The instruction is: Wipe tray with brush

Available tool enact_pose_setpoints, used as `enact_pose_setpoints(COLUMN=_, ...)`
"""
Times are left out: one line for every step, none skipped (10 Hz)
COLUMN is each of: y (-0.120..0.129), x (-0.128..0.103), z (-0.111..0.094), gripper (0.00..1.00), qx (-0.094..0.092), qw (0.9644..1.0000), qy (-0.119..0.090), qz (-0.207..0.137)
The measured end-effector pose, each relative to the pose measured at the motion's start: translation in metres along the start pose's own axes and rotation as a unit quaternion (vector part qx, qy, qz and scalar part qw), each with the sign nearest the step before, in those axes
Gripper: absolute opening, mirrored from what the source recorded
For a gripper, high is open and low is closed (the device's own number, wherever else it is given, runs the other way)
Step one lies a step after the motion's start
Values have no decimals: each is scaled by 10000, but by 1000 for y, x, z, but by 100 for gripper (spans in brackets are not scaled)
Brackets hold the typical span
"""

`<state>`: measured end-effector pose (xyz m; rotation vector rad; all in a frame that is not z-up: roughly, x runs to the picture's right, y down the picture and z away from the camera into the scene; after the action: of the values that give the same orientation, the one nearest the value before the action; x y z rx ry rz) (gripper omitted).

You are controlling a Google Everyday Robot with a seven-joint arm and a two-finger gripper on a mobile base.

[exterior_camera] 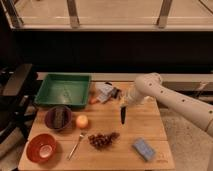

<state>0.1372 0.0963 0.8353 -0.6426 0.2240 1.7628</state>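
One white robot arm comes in from the right and runs out of view there, so its base is unseen. Its gripper hangs over the pale wooden table, just right of the middle. The fingers themselves are hard to pick out against the pale wood. What does show is the jaws clamped together on the far end of the slim black brush.

The brush is held roughly level, its free end pointing to the front, and I cannot tell whether that end touches the tabletop. Bristles and handle blur into one dark strip.

Behind the gripper lies a grey-white packet, with small dark bits beside it that I cannot identify.

The large shallow green plastic tray sits at the table's back left, well apart from the brush. Its sloping sides are raised and there are faint pale marks on its floor.

In front of the tray, a round dark-brown bowl holds something dark and blocky, unclear what. Near it are a small orange fruit, a silver metal fork, a bunch of dark red grapes and a red-orange bowl. A blue-grey rectangular sponge block lies at front right.
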Motion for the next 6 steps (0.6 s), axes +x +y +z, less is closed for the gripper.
enact_pose_setpoints(y=-3, x=-2, z=-17, gripper=0, qx=5, qw=9998, qy=-191, qz=34)
enact_pose_setpoints(y=-7, x=-4, z=-27, gripper=0, qx=13, qw=9996, qy=-295, qz=40)
enact_pose_setpoints(y=-4, x=-8, z=-37, gripper=0, qx=1, qw=9992, qy=-392, qz=-8)
enact_pose_setpoints(y=6, x=-13, z=-44, gripper=0, qx=-23, qw=9989, qy=-424, qz=-184)
enact_pose_setpoints(y=17, x=-17, z=-43, gripper=0, qx=-56, qw=9986, qy=-381, qz=-354)
enact_pose_setpoints(y=28, x=-19, z=-37, gripper=0, qx=-95, qw=9981, qy=-318, qz=-513)
